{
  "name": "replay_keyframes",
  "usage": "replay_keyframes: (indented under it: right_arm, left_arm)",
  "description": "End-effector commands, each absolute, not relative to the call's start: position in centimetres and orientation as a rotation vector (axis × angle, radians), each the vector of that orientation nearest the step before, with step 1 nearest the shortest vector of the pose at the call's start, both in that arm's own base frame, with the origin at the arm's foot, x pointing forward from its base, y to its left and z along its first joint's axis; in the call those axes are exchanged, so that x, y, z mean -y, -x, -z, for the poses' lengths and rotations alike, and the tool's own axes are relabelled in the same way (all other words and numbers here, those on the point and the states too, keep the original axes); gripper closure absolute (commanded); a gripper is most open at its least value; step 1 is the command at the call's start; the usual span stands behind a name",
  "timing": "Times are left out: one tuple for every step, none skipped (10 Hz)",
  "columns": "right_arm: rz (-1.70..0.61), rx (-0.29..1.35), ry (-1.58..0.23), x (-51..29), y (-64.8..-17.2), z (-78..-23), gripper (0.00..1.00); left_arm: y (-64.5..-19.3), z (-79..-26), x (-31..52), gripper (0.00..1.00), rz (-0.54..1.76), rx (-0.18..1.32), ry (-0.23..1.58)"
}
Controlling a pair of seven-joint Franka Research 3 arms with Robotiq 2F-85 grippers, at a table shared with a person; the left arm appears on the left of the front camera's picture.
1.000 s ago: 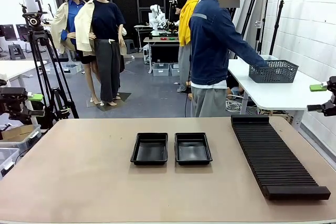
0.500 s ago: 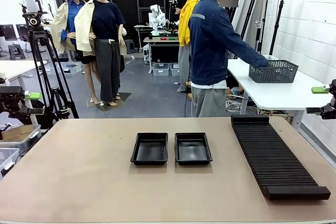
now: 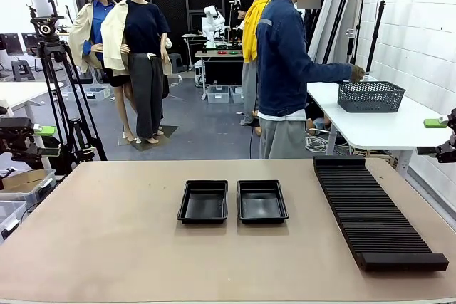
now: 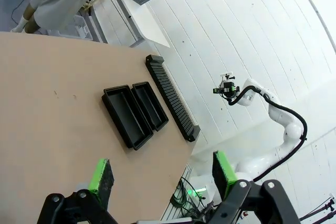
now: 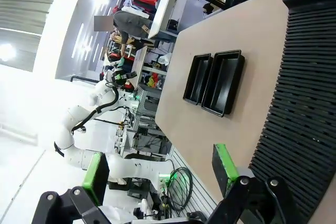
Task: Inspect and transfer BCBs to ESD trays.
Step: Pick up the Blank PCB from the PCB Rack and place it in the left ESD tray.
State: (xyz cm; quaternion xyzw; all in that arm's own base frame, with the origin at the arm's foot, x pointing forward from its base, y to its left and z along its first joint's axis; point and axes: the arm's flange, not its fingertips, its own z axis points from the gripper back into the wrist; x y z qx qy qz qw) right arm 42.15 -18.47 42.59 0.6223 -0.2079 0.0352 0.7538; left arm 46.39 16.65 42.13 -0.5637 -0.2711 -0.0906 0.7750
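Note:
Two glossy black ESD trays sit side by side mid-table, the left tray [image 3: 204, 201] and the right tray [image 3: 261, 201], both with nothing in them. No green BCB is in view. My left gripper [image 3: 48, 141] hangs open off the table's left edge, well away from the trays. In the left wrist view, the left gripper [image 4: 161, 174] has its green pads wide apart, with the trays [image 4: 135, 113] farther off across the table. My right gripper [image 3: 429, 136] is open beyond the table's right edge. In the right wrist view, the right gripper [image 5: 159, 169] holds nothing, and the trays [image 5: 214, 81] lie far off.
A long black ribbed rack [image 3: 374, 211] lies along the table's right side. The person [image 3: 288, 69] stands at the far edge, turned away, one hand at a dark mesh basket [image 3: 370, 96] on a white side table. A camera tripod [image 3: 60, 97] stands back left.
The person's arm has risen, and the hand has come from inside the basket up to its rim. My right gripper has dropped slightly. The left gripper has barely moved.

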Motion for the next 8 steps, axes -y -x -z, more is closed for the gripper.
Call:
replay_keyframes:
  right_arm:
    - [-0.069, 0.449, -1.354, 18.43, -42.24, -42.52, 0.0]
    - [-0.069, 0.449, -1.354, 18.43, -42.24, -42.52, 0.0]
    - [-0.069, 0.449, -1.354, 18.43, -42.24, -42.52, 0.0]
    - [-0.069, 0.449, -1.354, 18.43, -42.24, -42.52, 0.0]
    - [-0.069, 0.449, -1.354, 18.43, -42.24, -42.52, 0.0]
    - [-0.069, 0.449, -1.354, 18.43, -42.24, -42.52, 0.0]
    - [-0.069, 0.449, -1.354, 18.43, -42.24, -42.52, 0.0]
    - [-0.069, 0.449, -1.354, 18.43, -42.24, -42.52, 0.0]
  left_arm:
    - [-46.39, -42.28, -16.72, 0.0, 0.183, 0.582, 1.221]
    - [-46.39, -42.28, -16.72, 0.0, 0.183, 0.582, 1.221]
    - [-46.39, -42.28, -16.72, 0.0, 0.183, 0.582, 1.221]
    - [-46.39, -42.28, -16.72, 0.0, 0.183, 0.582, 1.221]
    - [-46.39, -42.28, -16.72, 0.0, 0.183, 0.582, 1.221]
    - [-46.39, -42.28, -16.72, 0.0, 0.183, 0.582, 1.221]
    - [-46.39, -42.28, -16.72, 0.0, 0.183, 0.582, 1.221]
    - [-46.39, -42.28, -16.72, 0.0, 0.183, 0.582, 1.221]
